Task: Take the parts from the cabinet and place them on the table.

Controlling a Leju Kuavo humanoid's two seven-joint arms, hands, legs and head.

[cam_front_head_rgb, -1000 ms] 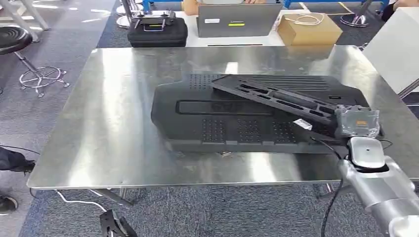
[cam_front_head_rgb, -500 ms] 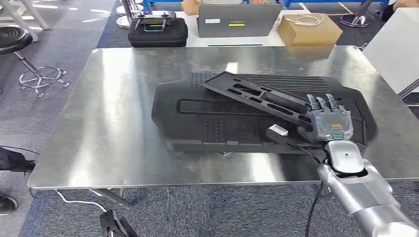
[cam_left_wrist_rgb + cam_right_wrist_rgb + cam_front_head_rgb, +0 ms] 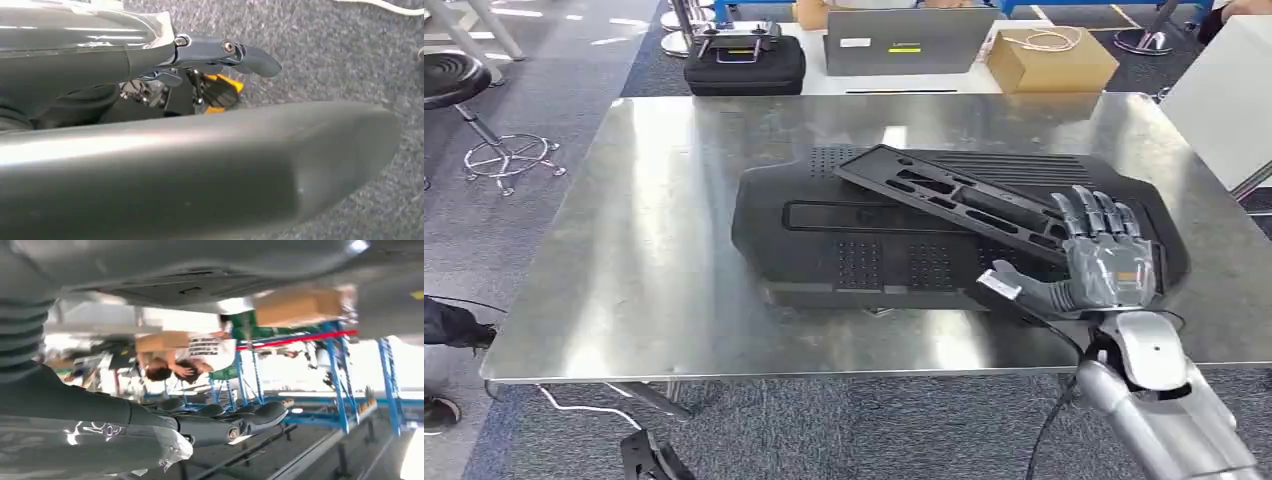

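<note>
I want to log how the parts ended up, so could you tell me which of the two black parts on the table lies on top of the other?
The narrow slotted strip lies on top, running diagonally across the big perforated panel, which lies flat on the table.

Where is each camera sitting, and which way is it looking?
Head view: high on the robot, looking forward and down at the steel table, the large black panel and the slotted black part lying on it; the right hand shows, fingers spread.
Left wrist view: behind the left hand, facing grey carpet.
Right wrist view: behind the right hand, looking across the room at blue racks, turned upside down.
Shared: head and right wrist views both show the right hand.
</note>
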